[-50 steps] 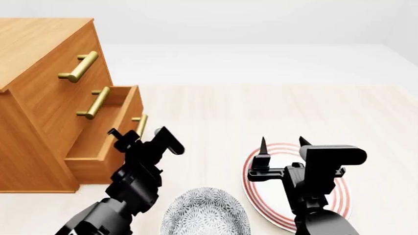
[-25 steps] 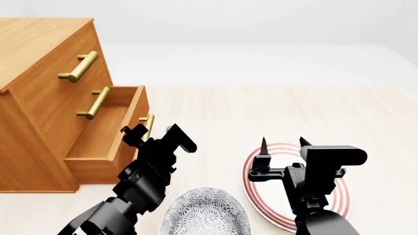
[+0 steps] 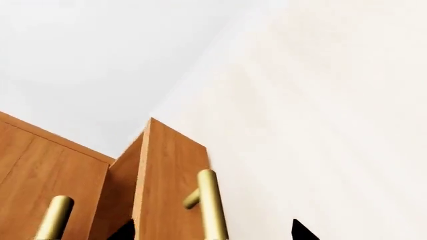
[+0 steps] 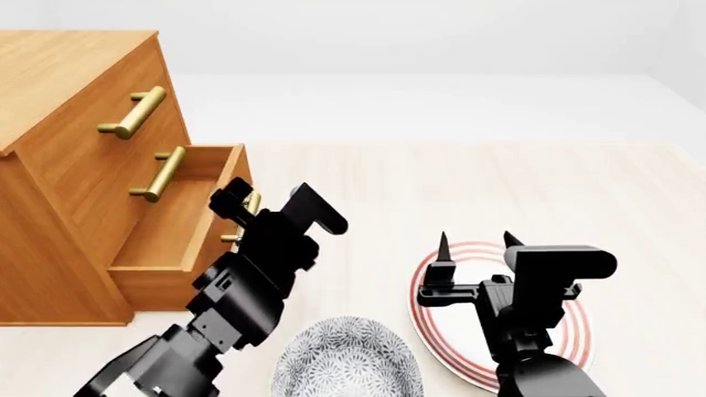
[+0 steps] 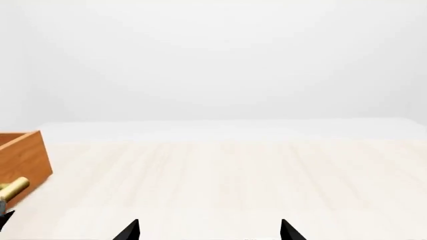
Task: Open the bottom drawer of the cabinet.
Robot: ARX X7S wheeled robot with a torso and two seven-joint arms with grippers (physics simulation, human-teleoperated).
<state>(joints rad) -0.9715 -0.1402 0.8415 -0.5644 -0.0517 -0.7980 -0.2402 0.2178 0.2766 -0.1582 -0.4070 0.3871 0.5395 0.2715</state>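
Observation:
The cabinet (image 4: 66, 74) stands at the left with three drawers. The bottom drawer (image 4: 165, 285) is pulled part way out; its front (image 3: 167, 180) and brass handle (image 3: 210, 205) show in the left wrist view. My left gripper (image 4: 270, 208) is at that handle, and its jaws stand wide apart on either side of the bar (image 3: 213, 231), not closed on it. My right gripper (image 4: 477, 244) is open and empty above the plate. The right wrist view shows a corner of the drawer (image 5: 23, 157) and the handle's end (image 5: 15, 185).
A red-ringed plate (image 4: 447, 343) lies under my right gripper. A grey patterned bowl (image 4: 347, 360) sits at the front between my arms. The handles of the top drawer (image 4: 132, 114) and middle drawer (image 4: 160, 175) stick out above the open one.
The bottom drawer slid a little further out a second ago, then stayed. My left gripper has moved up and to the right along the handle. The right arm has not moved.

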